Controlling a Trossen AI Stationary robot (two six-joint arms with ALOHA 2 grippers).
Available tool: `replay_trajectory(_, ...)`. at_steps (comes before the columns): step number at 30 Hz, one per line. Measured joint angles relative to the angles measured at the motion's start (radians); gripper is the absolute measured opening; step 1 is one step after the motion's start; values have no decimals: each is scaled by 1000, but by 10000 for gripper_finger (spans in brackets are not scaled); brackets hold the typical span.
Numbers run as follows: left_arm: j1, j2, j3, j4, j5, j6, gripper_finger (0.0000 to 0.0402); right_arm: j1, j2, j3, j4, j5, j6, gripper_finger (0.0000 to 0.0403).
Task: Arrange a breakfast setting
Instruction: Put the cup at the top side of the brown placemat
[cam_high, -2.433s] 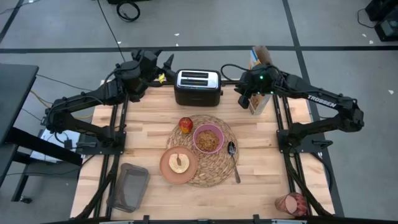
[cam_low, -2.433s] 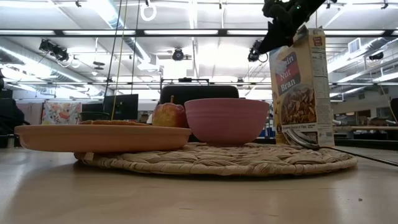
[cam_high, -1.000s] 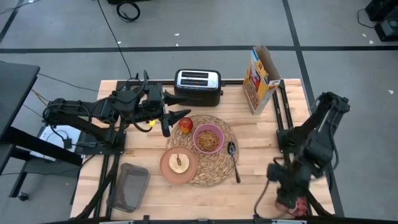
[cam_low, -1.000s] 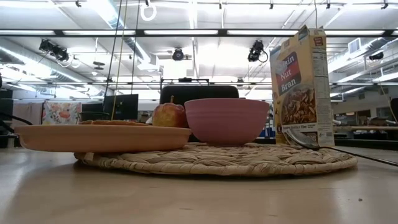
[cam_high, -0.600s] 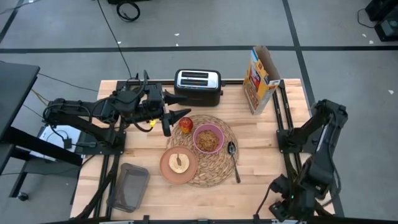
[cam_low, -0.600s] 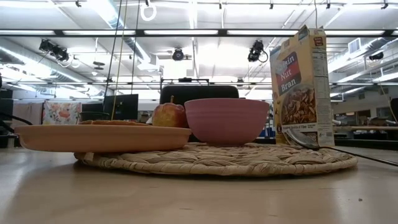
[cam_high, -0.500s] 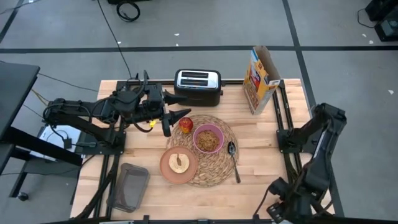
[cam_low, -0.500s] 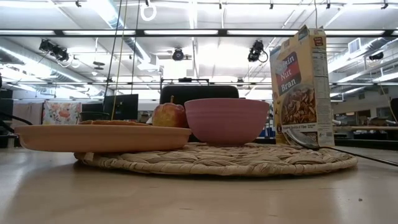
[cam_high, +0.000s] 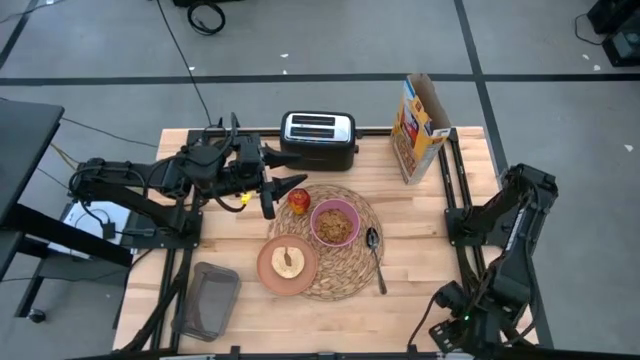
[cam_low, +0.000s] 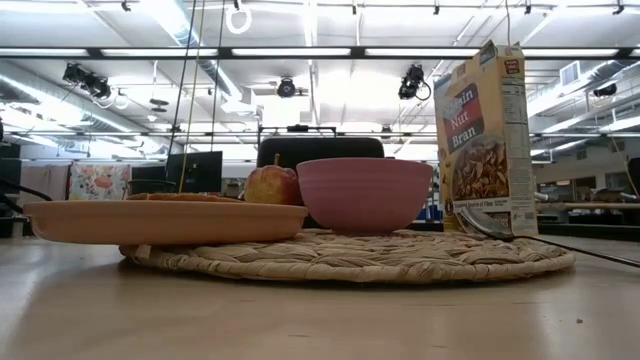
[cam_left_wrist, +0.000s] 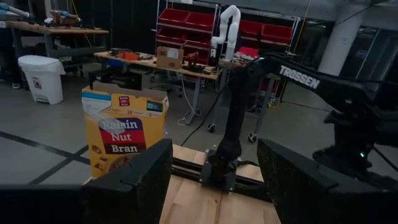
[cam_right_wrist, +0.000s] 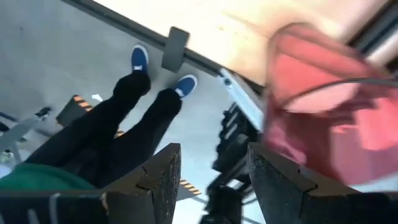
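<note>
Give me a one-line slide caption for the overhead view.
Placemat set with plate, bowl, apple and spoon; left claw open beside the apple.

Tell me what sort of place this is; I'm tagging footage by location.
Likely a robotics lab or workshop, not a home kitchen: red parts bins on shelving, a white robot arm on a workbench behind, and open ceiling strip lights over a staged breakfast table.

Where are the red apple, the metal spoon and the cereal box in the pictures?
red apple (cam_high: 298, 199): high view, its top.
metal spoon (cam_high: 377, 265): high view, middle of the handle.
cereal box (cam_low: 484, 140): low view, printed front face.
</note>
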Motion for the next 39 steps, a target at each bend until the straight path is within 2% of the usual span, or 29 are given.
replay_trajectory(6,-2,0,0,0,0,-2,243,34,3,-1,-147,-93,-50,189)
replay_trajectory(14,-3,0,0,0,0,-15,243,31,31,-70,14,-57,-45,189)
replay_trajectory(20,9,0,0,0,0,-18,243,31,30,-111,1,-57,-26,186)
replay_trajectory(25,25,0,0,0,0,-18,243,30,30,-143,22,-57,-35,138)
replay_trajectory(31,29,0,0,0,0,-18,243,25,25,-142,16,-67,-80,20)
replay_trajectory(35,29,0,0,0,0,-18,243,-4,27,-110,-56,-88,-179,17)
replay_trajectory(39,29,-1,0,0,0,-20,243,-77,28,3,-262,-51,-383,11)
